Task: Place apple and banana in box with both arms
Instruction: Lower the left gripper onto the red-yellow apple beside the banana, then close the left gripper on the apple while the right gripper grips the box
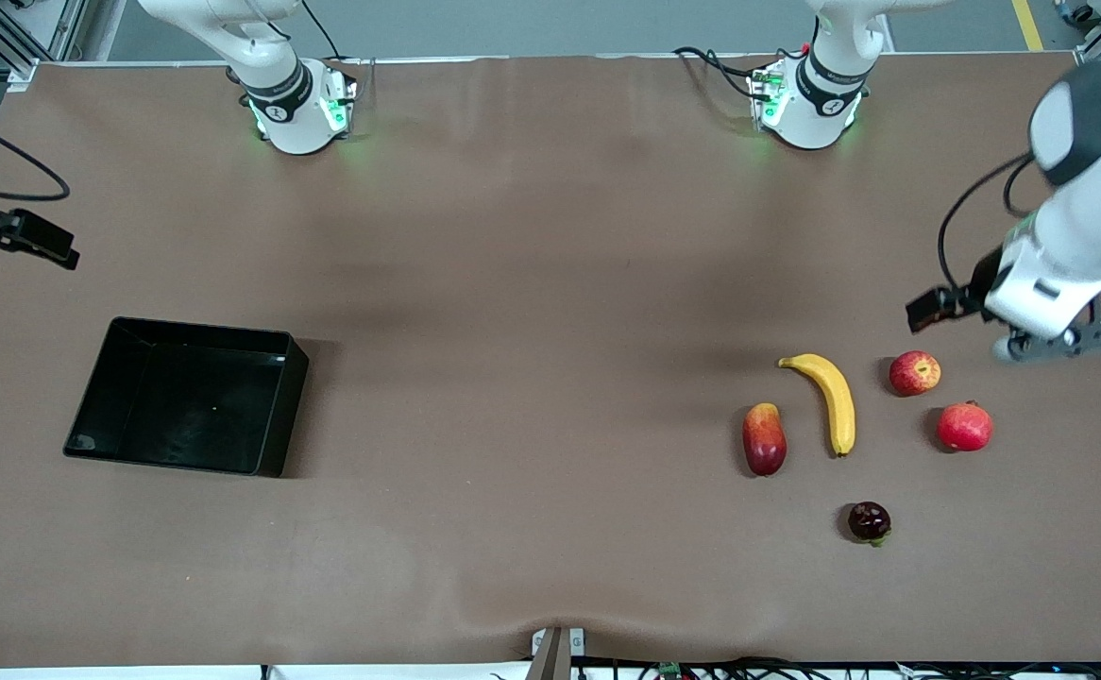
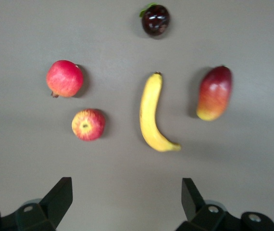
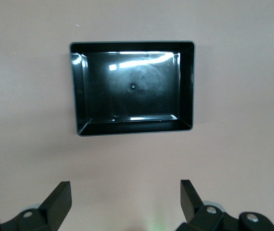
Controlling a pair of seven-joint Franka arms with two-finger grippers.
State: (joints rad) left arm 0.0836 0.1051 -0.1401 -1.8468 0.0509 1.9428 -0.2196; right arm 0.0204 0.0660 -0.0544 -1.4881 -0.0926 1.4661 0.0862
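Note:
The apple (image 1: 915, 372) lies between the banana (image 1: 832, 397) and the left arm's end of the table. My left gripper (image 1: 1062, 344) hangs open and empty over bare table beside the apple. The left wrist view shows the apple (image 2: 88, 124) and the banana (image 2: 152, 115) ahead of the open left gripper (image 2: 126, 197). The black box (image 1: 294, 397) sits empty toward the right arm's end. My right gripper (image 1: 20, 236) hangs over the table near it. It is open and empty in the right wrist view (image 3: 126, 199), with the box (image 3: 187, 86) ahead of it.
A pinkish-red round fruit (image 1: 964, 426) lies just nearer the camera than the apple. A red-yellow mango-like fruit (image 1: 764, 438) lies beside the banana. A small dark fruit (image 1: 869, 521) lies nearest the camera. Brown tabletop stretches between the fruits and the box.

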